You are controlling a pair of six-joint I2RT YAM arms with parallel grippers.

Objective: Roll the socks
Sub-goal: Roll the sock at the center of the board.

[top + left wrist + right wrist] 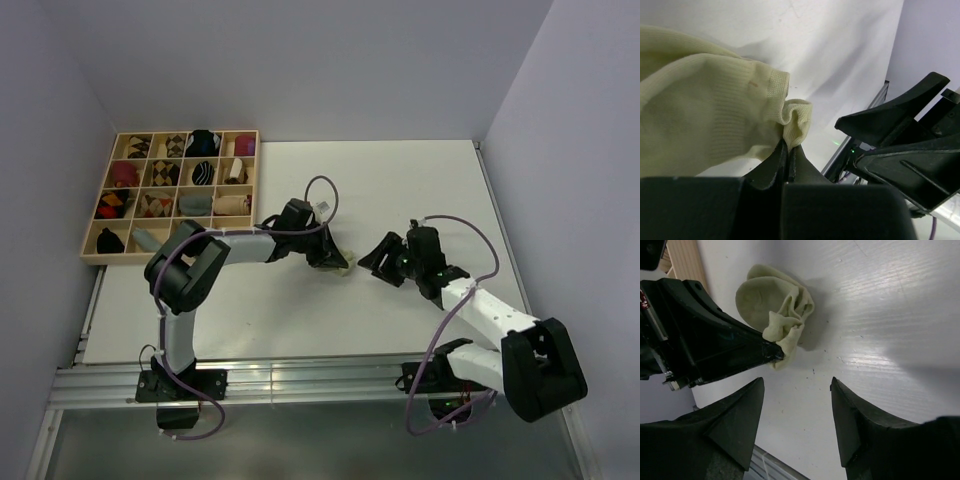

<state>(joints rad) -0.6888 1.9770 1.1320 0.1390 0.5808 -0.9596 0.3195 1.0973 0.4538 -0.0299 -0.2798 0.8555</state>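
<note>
A pale yellow-green sock (771, 299) lies bunched on the white table (420, 190) near its middle. My left gripper (788, 146) is shut on a fold of the sock's ribbed cuff (796, 120), and the rest of the sock (700, 115) spreads to the left in the left wrist view. From above, only a small patch of the sock (346, 267) shows under the left gripper (336, 259). My right gripper (797, 380) hangs open just right of it with nothing between its fingers; the sock and the left fingers (735, 347) lie just beyond its fingertips.
A wooden tray (98, 256) with several compartments of rolled socks stands at the back left. A metal rail (300, 378) runs along the table's near edge. Grey walls close in the back and both sides.
</note>
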